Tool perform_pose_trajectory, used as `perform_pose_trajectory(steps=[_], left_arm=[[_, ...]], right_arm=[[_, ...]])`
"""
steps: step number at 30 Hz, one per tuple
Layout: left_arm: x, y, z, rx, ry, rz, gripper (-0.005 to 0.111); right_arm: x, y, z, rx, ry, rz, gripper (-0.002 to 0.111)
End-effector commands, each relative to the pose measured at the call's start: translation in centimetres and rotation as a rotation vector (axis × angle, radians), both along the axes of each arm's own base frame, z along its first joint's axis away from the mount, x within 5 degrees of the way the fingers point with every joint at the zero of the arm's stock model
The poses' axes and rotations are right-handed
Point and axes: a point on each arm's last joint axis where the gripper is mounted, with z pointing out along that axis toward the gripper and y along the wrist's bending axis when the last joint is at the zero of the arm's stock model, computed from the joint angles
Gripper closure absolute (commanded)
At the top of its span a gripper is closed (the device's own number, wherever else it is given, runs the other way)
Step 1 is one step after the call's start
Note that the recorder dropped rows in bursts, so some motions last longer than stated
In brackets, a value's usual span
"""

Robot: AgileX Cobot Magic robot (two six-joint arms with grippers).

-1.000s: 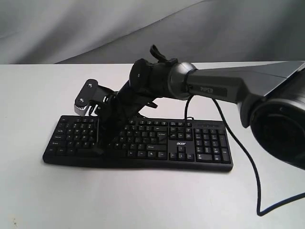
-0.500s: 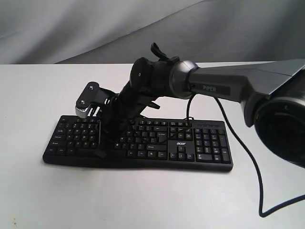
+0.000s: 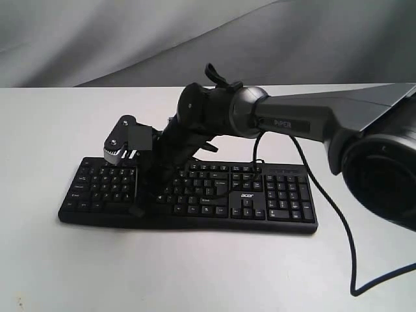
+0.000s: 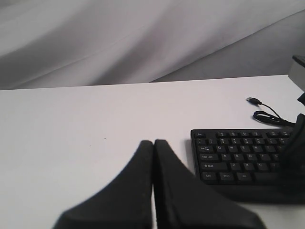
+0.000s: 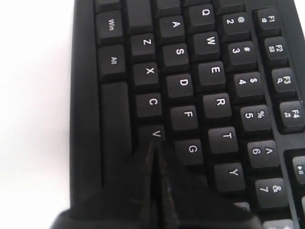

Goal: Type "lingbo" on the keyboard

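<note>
The right gripper (image 5: 153, 143) has its jaws pressed together into one dark point, and that point sits at the edge of the V key (image 5: 151, 131), close by the space bar (image 5: 116, 129). From the wrist camera I can't tell whether the tip actually presses the key or only hangs just over it. The C key (image 5: 148, 104) and G key (image 5: 191, 150) lie to either side of it.

Seen from across the room, the right gripper (image 3: 136, 208) comes down steeply on the letter section of the keyboard (image 3: 279, 195), near its front edge and left of its middle. The right arm (image 3: 305, 117) behind it stretches in from the right, grey, with "PIPER" printed on it, and crosses above the keyboard's rear rows.

The left gripper (image 4: 153, 143) also has its jaws together, flat against each other. It hangs over bare desk (image 4: 71, 143), with the end of the keyboard (image 4: 238, 157) that carries the Shift and Ctrl keys just beside it.

The keyboard lies flat on the white desk (image 3: 65, 260), long side toward the camera, number pad on the right, white "acer" logo by the arrow keys. Its thin black cable (image 3: 344, 240) lies in a small coil behind it; the USB plug (image 4: 253, 100) lies loose on the desk behind it. A grey cloth (image 3: 130, 39) hangs behind everything.
</note>
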Motion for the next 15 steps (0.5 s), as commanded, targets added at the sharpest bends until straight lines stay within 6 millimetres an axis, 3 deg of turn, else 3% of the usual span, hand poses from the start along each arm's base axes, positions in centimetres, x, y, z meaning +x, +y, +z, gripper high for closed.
perform_pose_trajectory(steps=[1,10,15], left_arm=[[0.0,0.0,-0.1,-0.005,-0.006,0.0,0.106],[0.0,0.0,-0.1,-0.005,-0.006,0.0,0.106],[0.0,0.0,-0.1,-0.005,-0.006,0.0,0.106]], right_arm=[[-0.1,0.0,0.2,0.008,0.0,-0.002,0.108],[-0.1,-0.2,-1.2,-0.02,0.02,0.004,0.108],[0.0,-0.4,1.6,-0.015,-0.046,0.02,0.108]])
